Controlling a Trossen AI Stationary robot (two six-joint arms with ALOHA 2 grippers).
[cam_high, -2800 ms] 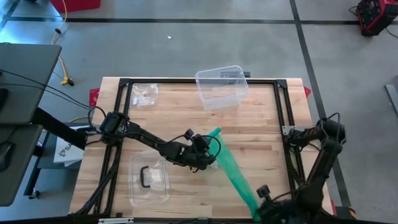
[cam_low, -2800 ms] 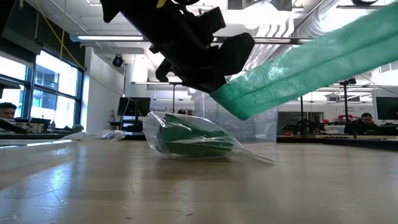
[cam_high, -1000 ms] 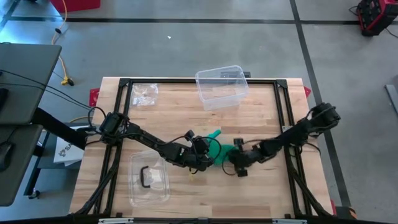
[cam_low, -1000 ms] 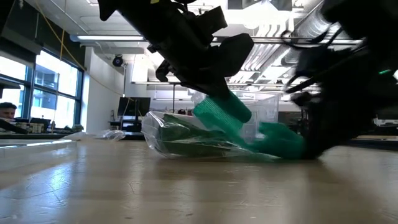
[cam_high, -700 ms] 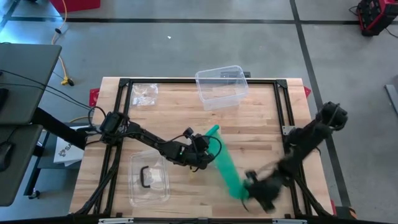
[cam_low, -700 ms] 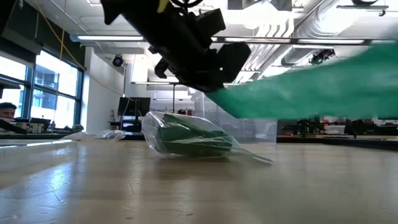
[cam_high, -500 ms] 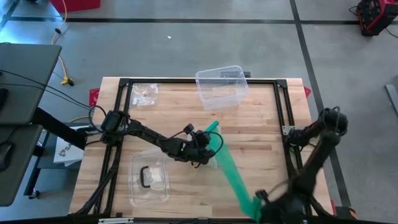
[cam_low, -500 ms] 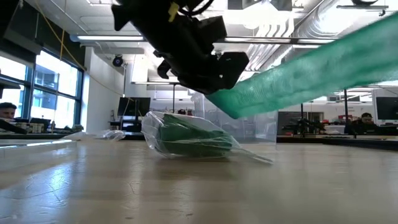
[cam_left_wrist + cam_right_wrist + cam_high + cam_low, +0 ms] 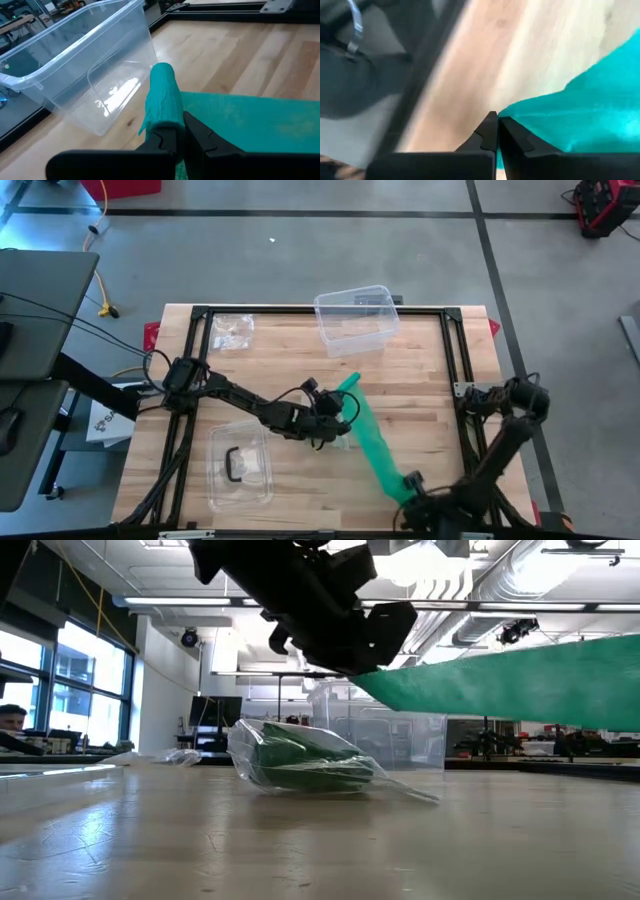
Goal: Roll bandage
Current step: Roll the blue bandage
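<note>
The right gripper has pulled the bandage apparently flatter, nearer the middle.

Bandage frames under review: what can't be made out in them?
- Right gripper: high view, sits at the table's near edge; how it pinches the green bandage is too small to read.
- Bandage's far end: low view, cut off by the picture's right edge.
- Contents of the plastic bag: low view, green shape blurred by film.
- Left gripper: its jaws clamp the rolled end.
</note>
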